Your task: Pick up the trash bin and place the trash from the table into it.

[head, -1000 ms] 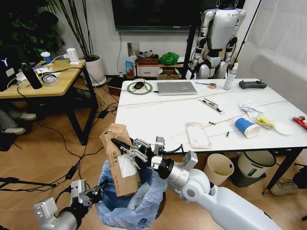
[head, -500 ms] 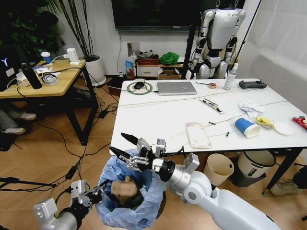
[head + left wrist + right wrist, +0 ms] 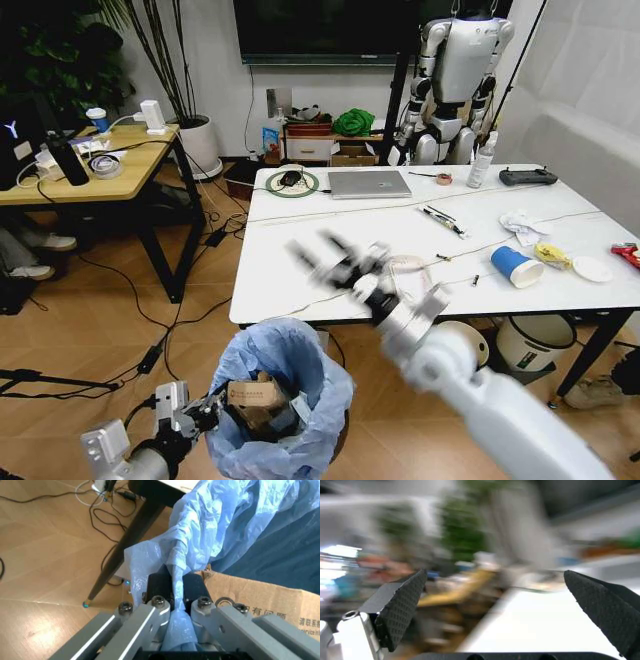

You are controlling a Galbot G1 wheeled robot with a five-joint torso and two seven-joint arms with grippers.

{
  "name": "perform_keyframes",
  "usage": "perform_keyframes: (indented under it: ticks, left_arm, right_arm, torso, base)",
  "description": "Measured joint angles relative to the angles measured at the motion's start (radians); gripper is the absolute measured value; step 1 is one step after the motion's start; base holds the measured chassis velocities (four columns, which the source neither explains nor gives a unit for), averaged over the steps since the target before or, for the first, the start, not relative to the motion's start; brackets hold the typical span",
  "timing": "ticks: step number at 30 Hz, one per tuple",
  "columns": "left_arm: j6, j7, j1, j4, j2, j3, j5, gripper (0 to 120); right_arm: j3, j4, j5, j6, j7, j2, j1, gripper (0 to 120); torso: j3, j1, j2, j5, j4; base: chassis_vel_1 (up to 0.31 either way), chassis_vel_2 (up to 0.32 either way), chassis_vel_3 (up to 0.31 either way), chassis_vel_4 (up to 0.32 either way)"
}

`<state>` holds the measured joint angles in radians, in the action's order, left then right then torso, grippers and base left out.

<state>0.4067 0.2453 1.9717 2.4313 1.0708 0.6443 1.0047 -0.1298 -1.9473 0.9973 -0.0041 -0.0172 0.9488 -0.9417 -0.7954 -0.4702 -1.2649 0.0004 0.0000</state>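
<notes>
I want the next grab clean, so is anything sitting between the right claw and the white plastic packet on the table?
Nothing visible is in the way. The right claw is open above the bare table, and the white plastic packet lies just beyond it toward the robot's right, with only thin vein lines marking the tabletop there.

Right tool [image 3: 322, 255] smeared by blur, frame centre. Cardboard box [image 3: 256, 396] half sunk in trash bin [image 3: 285, 405]. Red hand tool [image 3: 627, 254] cut by right edge.
</notes>
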Motion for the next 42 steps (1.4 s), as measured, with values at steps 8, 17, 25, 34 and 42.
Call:
perform_keyframes:
  ticks: [8, 17, 25, 34, 42]
  left_arm:
    - [-0.003, -0.004, -0.031, -0.021, -0.005, -0.041, -0.013, 0]
    - [-0.004, -0.010, -0.023, -0.013, -0.016, -0.035, -0.023, 0]
    - [-0.005, -0.012, -0.008, 0.004, -0.012, -0.009, -0.030, 0]
    - [-0.007, -0.016, -0.007, 0.007, -0.011, 0.006, -0.033, 0]
    - [-0.008, -0.016, -0.017, -0.005, -0.005, -0.008, -0.034, 0]
  right_arm:
    - [-0.281, -0.001, -0.139, -0.185, -0.157, -0.086, -0.160, 100]
    - [-0.358, -0.042, -0.313, -0.138, 0.011, -0.093, -0.387, 100]
    - [-0.189, -0.055, -0.518, -0.146, -0.039, -0.106, -0.336, 100]
    - [-0.123, 0.029, -0.629, -0.167, -0.071, -0.111, -0.303, 100]
    - [-0.131, 0.072, -0.646, -0.171, -0.071, -0.109, -0.273, 100]
  torso:
    - [0.000, 0.000, 0.000, -0.0002, -0.0002]
    - [0.000, 0.000, 0.000, 0.0000, -0.0003]
    - [0.000, 0.000, 0.000, -0.0003, 0.0003]
    - [0.000, 0.000, 0.000, -0.0004, 0.0000]
    - [0.000, 0.000, 0.000, -0.0004, -0.0001]
  base:
    - [0.000, 0.000, 0.000, 0.000]
    - [0.000, 0.000, 0.000, 0.000]
    - [0.000, 0.000, 0.000, 0.000]
    - [0.000, 0.000, 0.000, 0.000]
    - [0.000, 0.000, 0.000, 0.000]
